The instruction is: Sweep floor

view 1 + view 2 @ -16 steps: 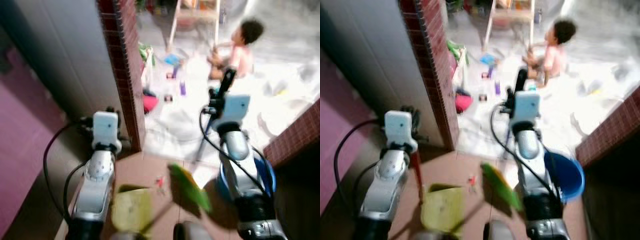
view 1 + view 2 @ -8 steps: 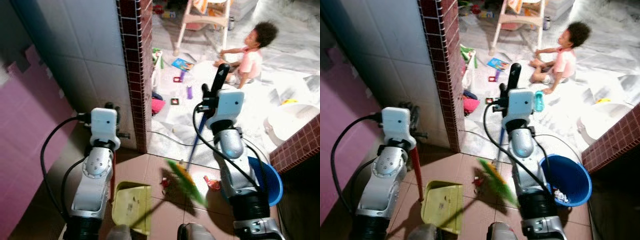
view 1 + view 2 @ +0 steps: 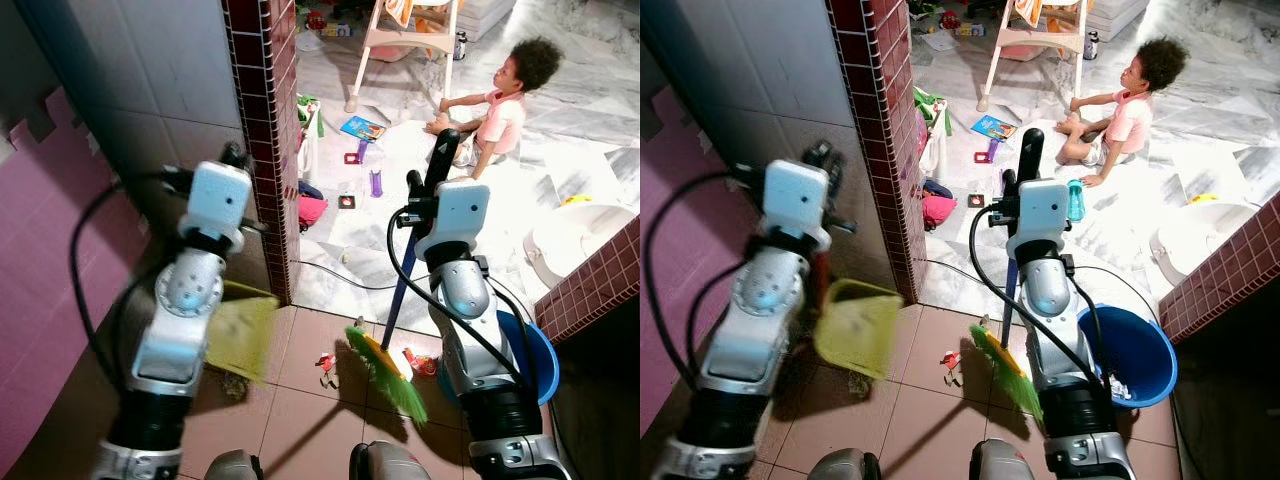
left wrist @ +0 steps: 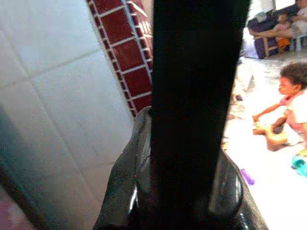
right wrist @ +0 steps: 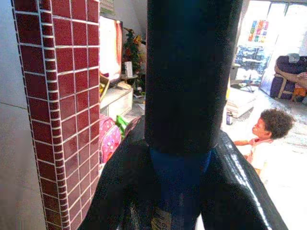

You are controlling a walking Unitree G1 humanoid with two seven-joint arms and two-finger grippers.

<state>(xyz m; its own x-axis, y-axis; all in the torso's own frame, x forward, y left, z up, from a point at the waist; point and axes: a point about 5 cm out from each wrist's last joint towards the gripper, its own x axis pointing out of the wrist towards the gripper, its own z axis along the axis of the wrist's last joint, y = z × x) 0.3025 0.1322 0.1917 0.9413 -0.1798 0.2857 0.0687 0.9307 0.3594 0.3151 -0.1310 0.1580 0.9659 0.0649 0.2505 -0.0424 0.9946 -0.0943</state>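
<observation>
My right gripper (image 3: pixel 425 195) is shut on the black grip of a broom. Its blue shaft (image 3: pixel 403 295) slants down to the green and yellow bristles (image 3: pixel 387 372), which rest on the brown tile floor. The right wrist view shows the fingers (image 5: pixel 235 177) clamped around that grip. My left gripper (image 3: pixel 232 160) is shut on the black handle (image 4: pixel 192 96) of a yellow-green dustpan (image 3: pixel 243 338). The pan hangs blurred above the floor beside the brick pillar. Small red scraps (image 3: pixel 326 362) lie on the tiles by the bristles, and a small crumpled scrap (image 3: pixel 236 385) lies under the pan.
A red brick pillar (image 3: pixel 262 140) and grey tiled wall stand ahead on the left. A blue bucket (image 3: pixel 535 350) sits behind my right arm beside a low brick ledge (image 3: pixel 595 285). A child (image 3: pixel 505 100) sits on the pale floor among toys, near a high chair (image 3: pixel 405 30).
My left arm has lifted the dustpan off the floor and swung it up toward the pillar. The broom head has shifted slightly. The camera view has steadied.
</observation>
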